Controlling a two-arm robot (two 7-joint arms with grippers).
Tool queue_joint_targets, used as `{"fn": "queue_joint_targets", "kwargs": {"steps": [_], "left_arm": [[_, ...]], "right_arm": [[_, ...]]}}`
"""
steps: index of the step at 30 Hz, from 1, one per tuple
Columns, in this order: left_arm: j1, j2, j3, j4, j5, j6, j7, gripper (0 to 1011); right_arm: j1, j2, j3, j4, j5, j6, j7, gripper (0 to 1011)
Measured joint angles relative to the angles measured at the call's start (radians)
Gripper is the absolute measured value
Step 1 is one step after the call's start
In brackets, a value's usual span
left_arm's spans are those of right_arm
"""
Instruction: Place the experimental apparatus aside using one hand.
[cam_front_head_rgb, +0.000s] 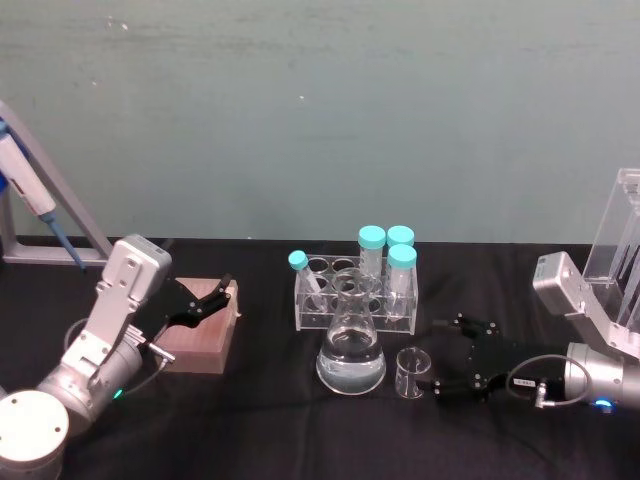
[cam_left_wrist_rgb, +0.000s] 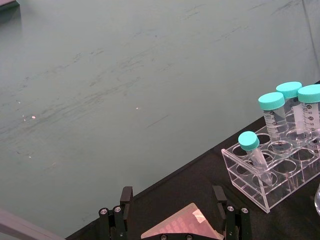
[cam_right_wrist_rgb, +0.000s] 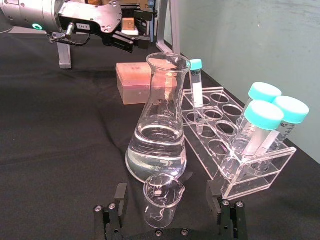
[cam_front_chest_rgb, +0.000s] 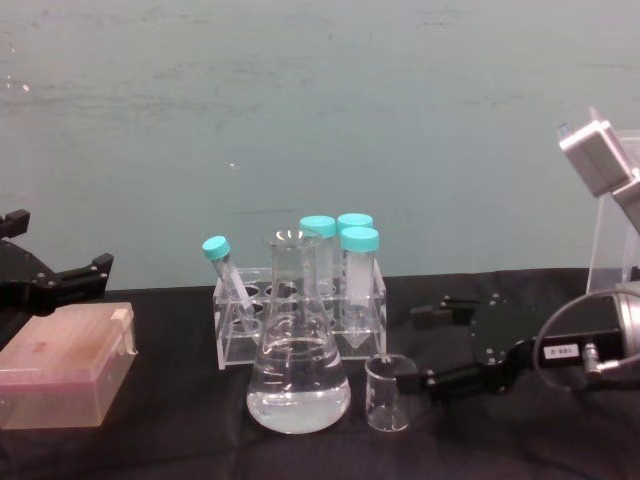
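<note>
Fingers (cam_right_wrist_rgb: 216, 195) on right gripper (cam_front_head_rgb: 438, 358) spread wide, small beaker (cam_front_head_rgb: 411, 372) between the tips, nothing clamped yet | beaker sits at 4 o'clock of conical flask (cam_front_head_rgb: 351, 350) | imo: pinch gently, low down, slide toward 3 o'clock, don't bump flask | flask roughly a third full of clear liquid, beaker looks empty | left gripper (cam_front_head_rgb: 205, 300) idle at 9 o'clock, splayed

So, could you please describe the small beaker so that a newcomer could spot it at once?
On the black table, find the clear rack of teal-capped tubes; a conical flask of clear liquid stands before it. Beside that flask, toward the open right gripper, sits the small beaker: short, straight-sided and seemingly empty, unlike its taller, liquid-filled neighbour.
</note>
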Motion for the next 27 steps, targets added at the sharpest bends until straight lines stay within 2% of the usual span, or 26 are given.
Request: {"fn": "queue_joint_targets", "kwargs": {"steps": [16,27], "left_arm": [[0.000,0.000,0.000,0.000,0.000,0.000,0.000,1000],[0.000,0.000,0.000,0.000,0.000,0.000,0.000,1000]], "right_arm": [[0.042,-0.044,-0.016,0.101,-0.020,-0.015,0.019,1000],[0.050,-0.058,-0.018,0.124,-0.032,-0.018,0.024,1000]]}}
